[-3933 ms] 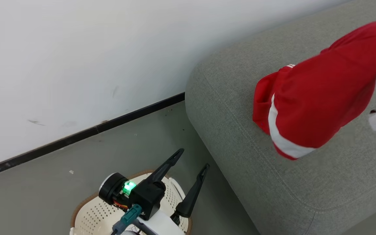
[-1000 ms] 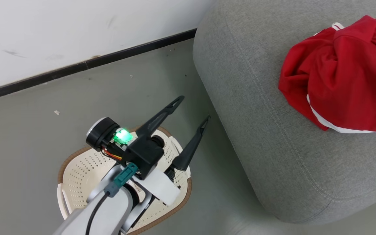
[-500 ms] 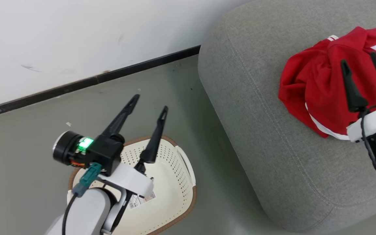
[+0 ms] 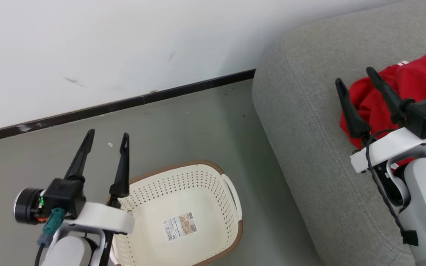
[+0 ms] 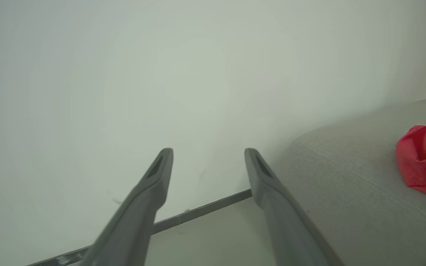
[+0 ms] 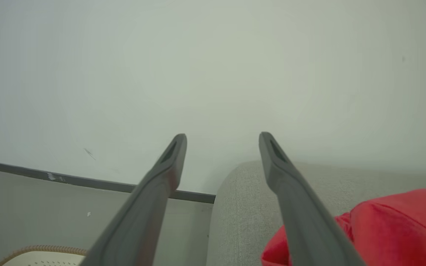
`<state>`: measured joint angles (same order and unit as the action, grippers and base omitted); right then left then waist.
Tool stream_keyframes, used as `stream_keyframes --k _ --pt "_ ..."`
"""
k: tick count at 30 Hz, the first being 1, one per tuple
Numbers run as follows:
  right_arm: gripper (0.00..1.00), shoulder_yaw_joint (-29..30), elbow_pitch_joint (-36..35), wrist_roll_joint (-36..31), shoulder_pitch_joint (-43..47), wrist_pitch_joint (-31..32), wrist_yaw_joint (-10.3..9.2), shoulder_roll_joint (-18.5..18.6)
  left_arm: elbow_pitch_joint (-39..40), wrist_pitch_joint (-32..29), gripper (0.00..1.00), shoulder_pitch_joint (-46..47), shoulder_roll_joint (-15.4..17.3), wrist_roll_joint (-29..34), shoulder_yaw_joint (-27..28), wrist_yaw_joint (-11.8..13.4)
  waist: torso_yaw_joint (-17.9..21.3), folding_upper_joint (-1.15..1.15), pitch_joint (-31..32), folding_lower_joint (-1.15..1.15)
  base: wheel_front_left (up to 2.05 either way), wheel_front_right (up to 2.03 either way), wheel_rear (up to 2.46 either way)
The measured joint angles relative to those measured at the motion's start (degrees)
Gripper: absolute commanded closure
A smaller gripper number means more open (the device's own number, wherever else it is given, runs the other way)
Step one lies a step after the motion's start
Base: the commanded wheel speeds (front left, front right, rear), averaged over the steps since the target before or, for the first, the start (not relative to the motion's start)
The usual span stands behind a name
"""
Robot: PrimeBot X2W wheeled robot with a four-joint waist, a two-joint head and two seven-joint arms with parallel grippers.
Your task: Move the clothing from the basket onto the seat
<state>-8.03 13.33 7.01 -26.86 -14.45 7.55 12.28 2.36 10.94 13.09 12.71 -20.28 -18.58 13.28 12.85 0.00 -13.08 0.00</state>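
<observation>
Basically, we're holding left gripper [image 4: 108, 133] and right gripper [image 4: 354, 75] spread and empty, risking the right one snagging clothes [image 4: 422, 79] off the seat [image 4: 309, 140].

High head, low wrists, common seat [image 4: 301, 155]

A plain white painted wall [image 4: 124, 37] carries a thin dark scuff mark [image 4: 73, 81]. A black skirting strip [image 4: 124, 105] runs along its foot and meets a smooth grey-green floor [image 4: 183, 129], where a tiny white scrap [image 4: 110, 145] lies near the strip.
</observation>
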Motion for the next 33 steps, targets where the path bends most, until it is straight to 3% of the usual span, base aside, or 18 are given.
stream_keyframes --k 11,21,33 --pt "0.00 0.48 -0.62 -1.87 3.82 -0.01 -0.01 -2.79 -1.63 1.85 0.00 -6.08 0.10 -2.44 4.26 2.21 -4.17 0.00 3.23 0.00 0.00 0.00 0.00" --pt "0.00 2.63 -1.91 -3.00 10.50 -0.15 0.00 -6.54 -3.08 2.40 0.00 -9.82 0.12 -2.86 5.03 2.21 -6.87 0.00 6.78 0.00 0.00 0.00 0.00" --pt "0.00 5.90 -3.85 -3.59 20.15 -0.15 -0.01 -8.28 -4.30 2.85 0.00 -12.92 0.08 -2.93 5.06 2.11 -8.69 0.00 11.20 0.00 0.00 0.00 0.00"
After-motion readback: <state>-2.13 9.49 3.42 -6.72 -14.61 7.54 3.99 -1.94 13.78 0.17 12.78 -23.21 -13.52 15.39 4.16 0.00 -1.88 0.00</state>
